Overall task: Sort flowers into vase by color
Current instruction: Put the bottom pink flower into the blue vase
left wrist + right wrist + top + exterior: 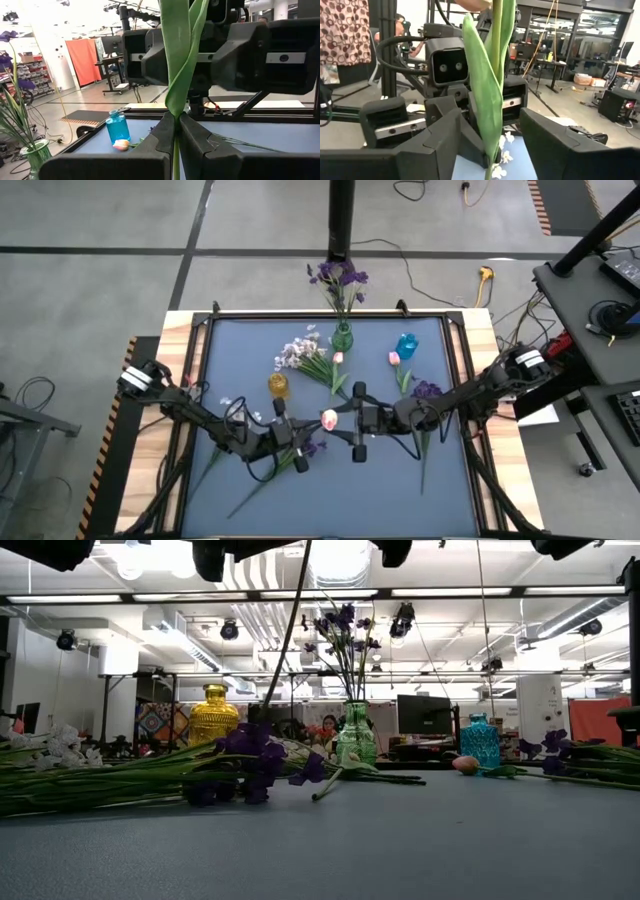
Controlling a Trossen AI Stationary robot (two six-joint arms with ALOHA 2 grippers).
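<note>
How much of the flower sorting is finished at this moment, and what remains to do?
Done: purple flowers stand in the green vase. In hand: the left tool is shut on a pink tulip, and the right tool, open, faces it around the same stem. Left: the yellow vase and blue vase look empty, and white sprigs and other flowers lie on the table.

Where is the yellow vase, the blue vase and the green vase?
yellow vase [214, 716]: low view, on its round belly.
blue vase [406, 344]: high view, on its body.
green vase [355, 743]: low view, on the glass belly below the stems.
</note>
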